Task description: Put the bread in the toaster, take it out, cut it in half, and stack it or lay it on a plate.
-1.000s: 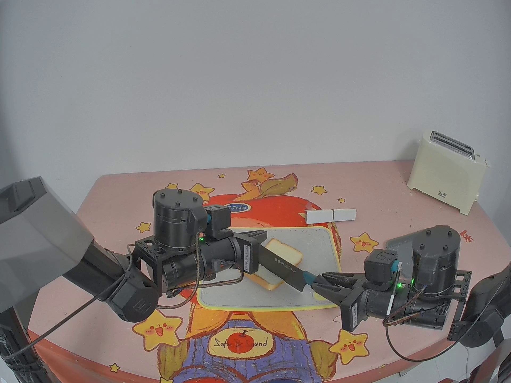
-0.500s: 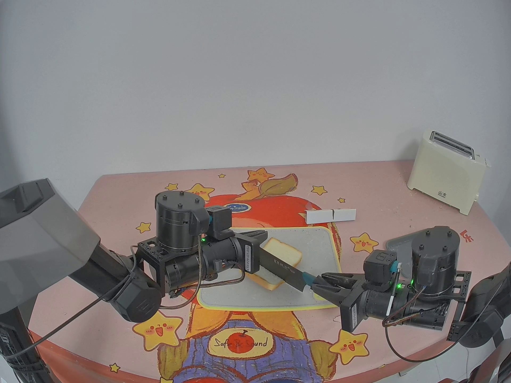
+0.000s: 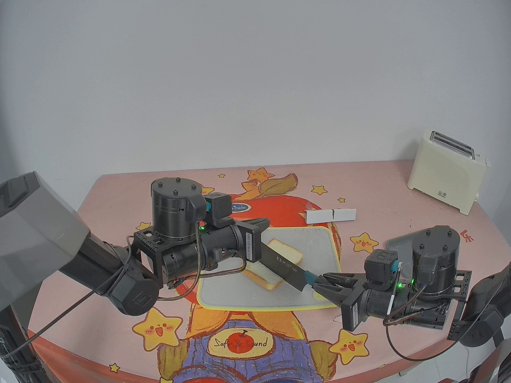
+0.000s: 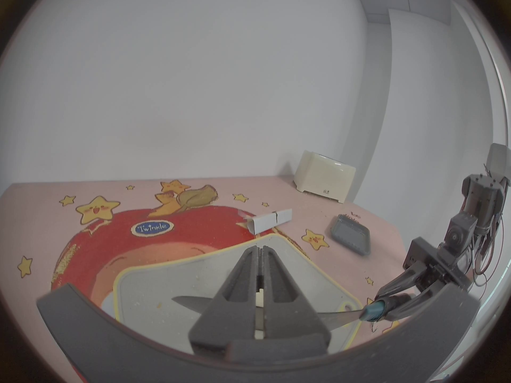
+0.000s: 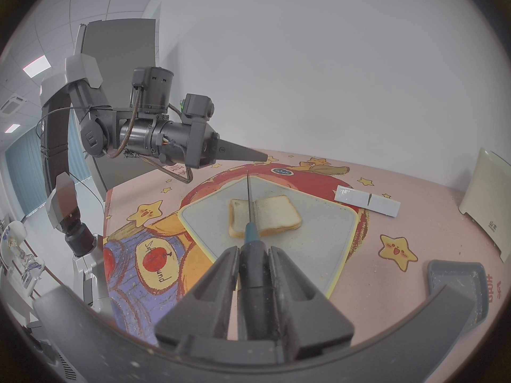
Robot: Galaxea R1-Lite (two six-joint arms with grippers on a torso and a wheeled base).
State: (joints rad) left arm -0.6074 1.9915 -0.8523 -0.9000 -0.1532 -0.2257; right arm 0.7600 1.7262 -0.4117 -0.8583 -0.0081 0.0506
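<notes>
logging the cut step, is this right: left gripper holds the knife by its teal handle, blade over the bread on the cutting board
No, the right gripper holds the knife by its teal handle, as the right wrist view shows. The blade is over the bread on the cutting board, as stated.

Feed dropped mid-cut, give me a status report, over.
Right gripper shut on knife handle, blade across bread on cutting board. Left gripper shut, empty, hanging over blade tip. Cannot tell if cut through.

Bright, even light, soft shadows, fisheye-bent dark edges in wrist views.
</notes>
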